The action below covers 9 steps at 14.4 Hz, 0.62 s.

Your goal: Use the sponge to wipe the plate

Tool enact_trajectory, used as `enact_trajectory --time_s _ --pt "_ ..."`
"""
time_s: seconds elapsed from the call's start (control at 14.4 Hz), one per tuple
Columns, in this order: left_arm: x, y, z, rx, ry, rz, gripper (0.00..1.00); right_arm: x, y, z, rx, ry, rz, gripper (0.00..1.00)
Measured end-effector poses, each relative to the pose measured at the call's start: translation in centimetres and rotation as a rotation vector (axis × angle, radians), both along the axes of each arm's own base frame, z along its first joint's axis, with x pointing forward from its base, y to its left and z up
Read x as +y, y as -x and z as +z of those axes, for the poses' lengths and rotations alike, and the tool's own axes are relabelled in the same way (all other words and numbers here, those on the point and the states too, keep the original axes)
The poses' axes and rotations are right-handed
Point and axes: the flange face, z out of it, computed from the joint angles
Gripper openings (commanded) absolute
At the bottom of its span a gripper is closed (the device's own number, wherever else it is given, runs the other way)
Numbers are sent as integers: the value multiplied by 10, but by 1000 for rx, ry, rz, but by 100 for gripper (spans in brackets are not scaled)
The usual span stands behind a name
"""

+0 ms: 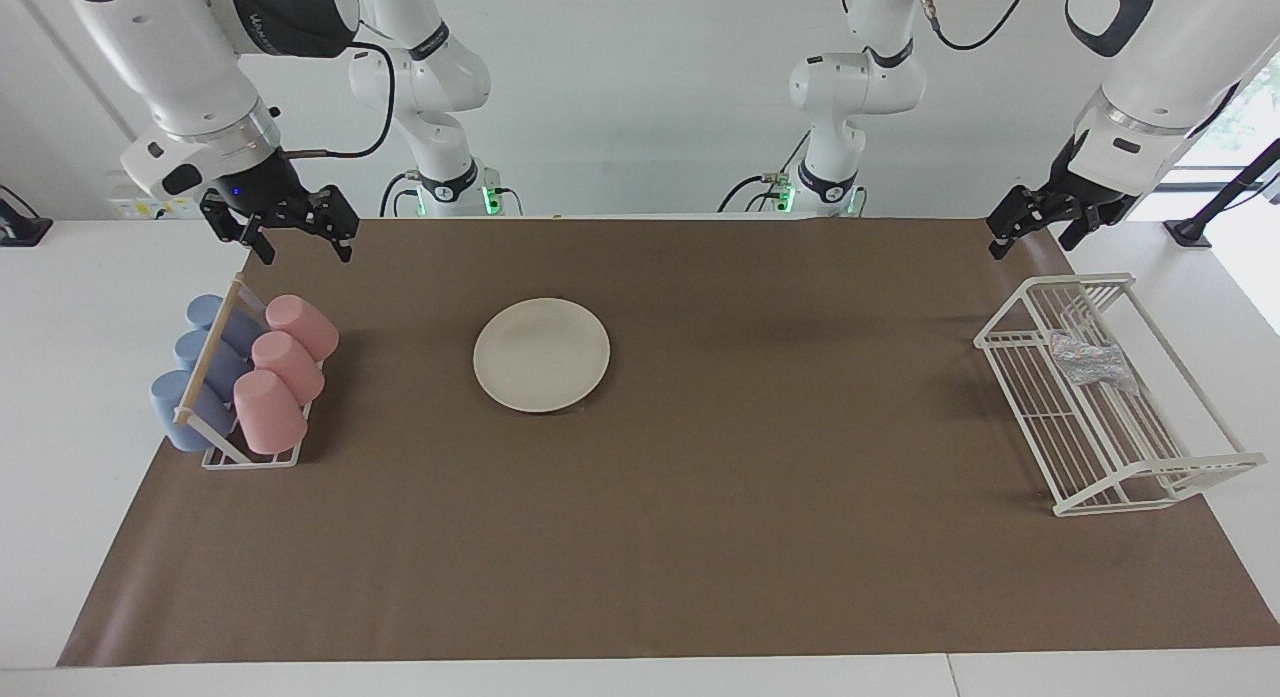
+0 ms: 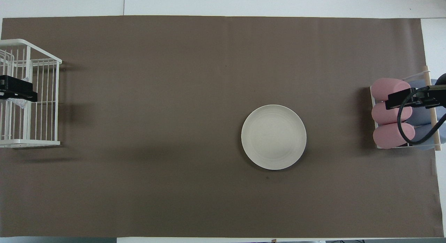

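A worktop [image 1: 60, 307] carries a brown mat [image 1: 760, 537]; a white wire rack [image 1: 1100, 447] at the left arm's end holds the sponge [image 1: 1088, 360]; the plate [image 1: 541, 354] lies nearer the cup rack [image 1: 240, 377]; left gripper [image 1: 1035, 225] hangs above the wire rack, right gripper [image 1: 295, 239] above the cup rack, both with jaws spread, holding nothing.

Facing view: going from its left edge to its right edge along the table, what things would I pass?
Blue cups → pink cups → plate → white wire rack with the sponge lying in it.
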Motion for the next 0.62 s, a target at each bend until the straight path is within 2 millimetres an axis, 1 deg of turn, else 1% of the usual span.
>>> enact_trajectory --time_s 0.28,0.62 --pt "0 -2 1 -15 1 69 100 0 0 0 0 0 0 100" --pt "1 -2 1 -18 1 85 100 0 0 0 0 0 0 100"
